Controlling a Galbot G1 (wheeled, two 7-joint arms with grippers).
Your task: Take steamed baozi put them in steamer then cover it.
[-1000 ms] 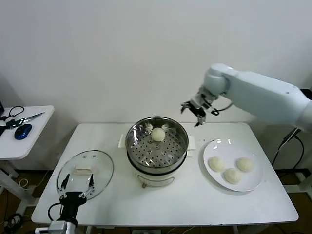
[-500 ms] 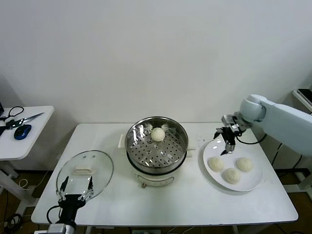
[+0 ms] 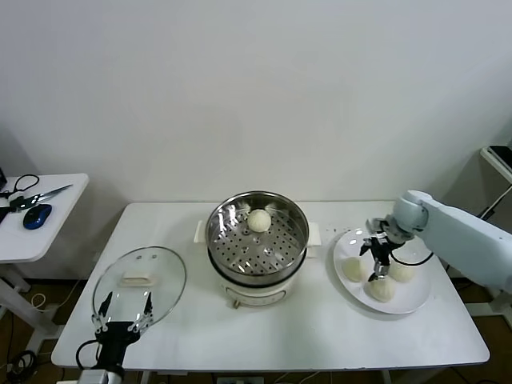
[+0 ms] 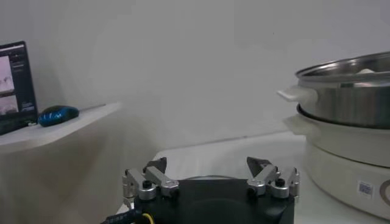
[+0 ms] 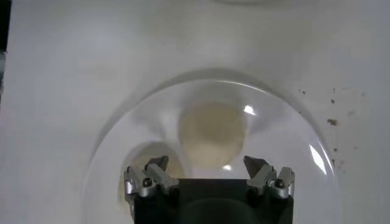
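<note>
Head view shows the right tool (image 3: 375,261) wide open and empty above the buns (image 3: 382,289) on the plate (image 3: 418,298), left tool (image 3: 122,310) open beside the lid (image 3: 140,282).

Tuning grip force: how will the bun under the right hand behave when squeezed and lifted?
The bun looks soft and rounded, so it will probably dent. It also looks light. Smooth and resting on a glossy plate, it could slide if the open right hand nudges it.

A white table (image 3: 320,336) bears a white plate (image 3: 412,302) — beside it, a side table (image 3: 48,232) with scissors (image 3: 36,194) and a blue mouse (image 3: 37,215).
</note>
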